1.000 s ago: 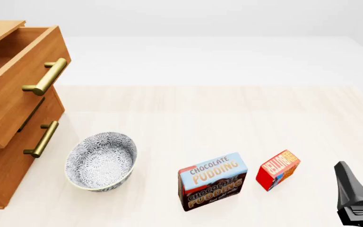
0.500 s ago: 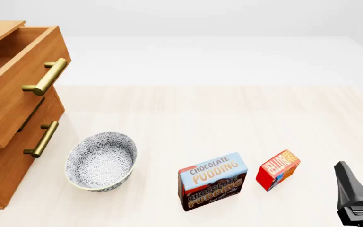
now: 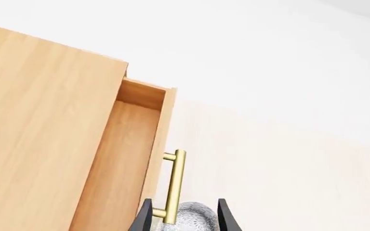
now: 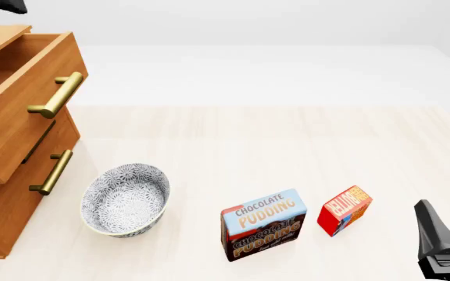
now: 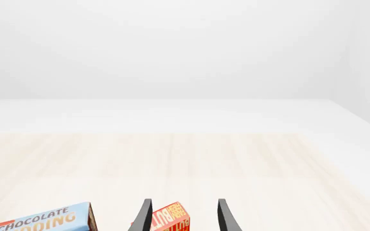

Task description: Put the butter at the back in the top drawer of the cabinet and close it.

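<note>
The butter (image 4: pixel 344 209), a small red box with orange lettering, stands on the table right of the chocolate pudding box (image 4: pixel 262 223). My right gripper (image 4: pixel 447 209) is open low at the front right, apart from the butter, which shows between its fingers (image 5: pixel 170 219) in the right wrist view. The cabinet (image 4: pixel 6 211) stands at the left with its top drawer (image 4: pixel 30 111) pulled out and empty inside (image 3: pixel 124 159). My left gripper (image 3: pixel 183 201) is open above the drawer's brass handle (image 3: pixel 174 185). A dark part of the left arm (image 4: pixel 2 6) shows at the top left.
A patterned grey bowl (image 4: pixel 125 199) sits on the table just right of the cabinet's lower drawers. The pudding box (image 5: pixel 40 222) is beside the butter, on the side toward the bowl. The pale tabletop ends at a far edge (image 4: pixel 272 106).
A dark part of the left arm has come into the front view's top-left corner. The butter, pudding box, bowl, drawer and right gripper have not moved.
</note>
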You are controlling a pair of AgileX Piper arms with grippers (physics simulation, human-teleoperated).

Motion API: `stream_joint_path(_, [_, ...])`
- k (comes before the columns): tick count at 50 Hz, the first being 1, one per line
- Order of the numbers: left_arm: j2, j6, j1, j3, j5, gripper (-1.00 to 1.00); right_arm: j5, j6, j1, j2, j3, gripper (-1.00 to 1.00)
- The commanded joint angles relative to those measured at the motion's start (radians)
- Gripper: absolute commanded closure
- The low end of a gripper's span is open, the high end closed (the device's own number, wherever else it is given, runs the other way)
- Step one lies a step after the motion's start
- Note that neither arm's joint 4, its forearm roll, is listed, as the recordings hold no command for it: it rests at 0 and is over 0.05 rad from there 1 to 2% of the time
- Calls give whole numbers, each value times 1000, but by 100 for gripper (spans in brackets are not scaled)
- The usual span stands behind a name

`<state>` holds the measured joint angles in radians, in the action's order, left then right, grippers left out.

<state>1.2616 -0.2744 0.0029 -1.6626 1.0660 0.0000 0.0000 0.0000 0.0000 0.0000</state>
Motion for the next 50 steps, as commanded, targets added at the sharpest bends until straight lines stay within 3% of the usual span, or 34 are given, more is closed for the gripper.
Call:
stream_joint_path(1, [16,-4,24,73,-47,-100,0,0,0,0,0,-100])
stream_joint_path(24, [32,2,79,197,-116,-100,0,0,0,0,0,-100])
stream_joint_path(50, [75,14,89,239,-161,-100,0,0,0,0,0,-100])
